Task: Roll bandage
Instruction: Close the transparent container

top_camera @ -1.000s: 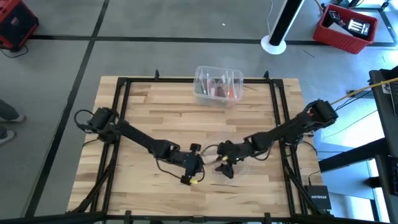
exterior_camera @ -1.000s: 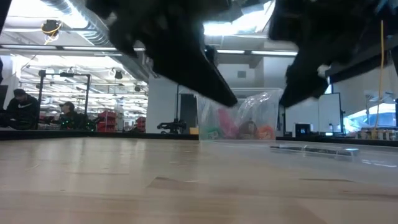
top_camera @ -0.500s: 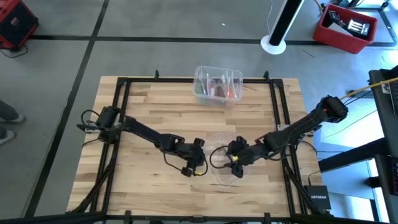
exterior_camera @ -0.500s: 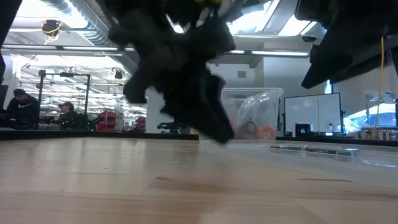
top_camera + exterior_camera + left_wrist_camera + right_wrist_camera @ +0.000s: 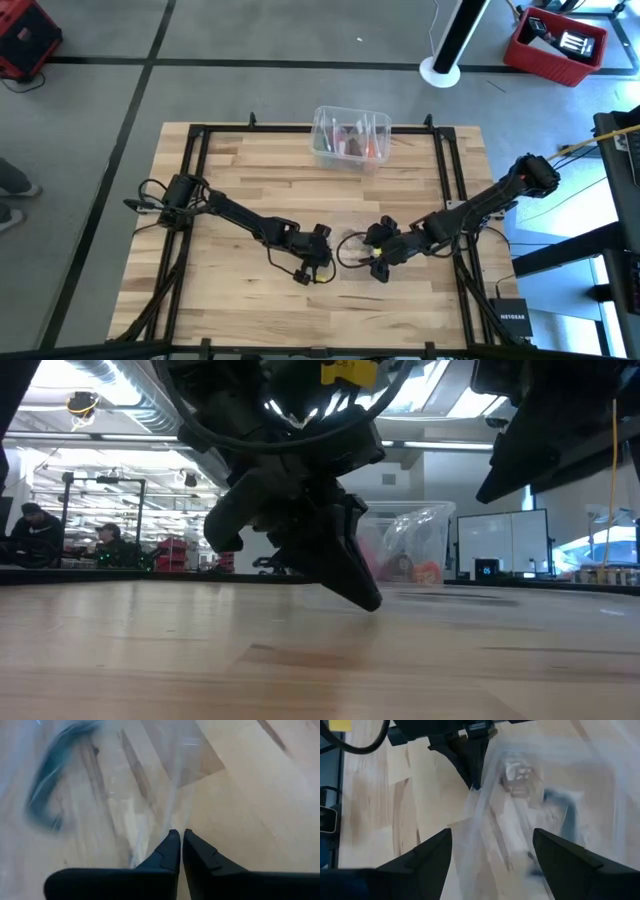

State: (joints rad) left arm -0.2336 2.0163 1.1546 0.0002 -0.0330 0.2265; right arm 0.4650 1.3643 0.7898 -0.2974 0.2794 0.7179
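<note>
The left pincer [image 5: 177,842] is pinched shut on the edge of a clear plastic lid [image 5: 165,775], low over the wooden surface [image 5: 250,190] near its front middle. The right pincer [image 5: 492,845] faces it, spread wide around the lid's other side. No bandage can be made out. A clear plastic box [image 5: 350,137] stands at the far edge.

Left end effector [image 5: 176,851] went from open to shut, fingers pinched on the edge of the clear plastic lid [image 5: 520,815]. It moved lower, tips near the bench [image 5: 240,180] in low view. Right end effector [image 5: 492,852] shifted right, away from the left, and now sits facing it across the lid, jaws wide.
</note>
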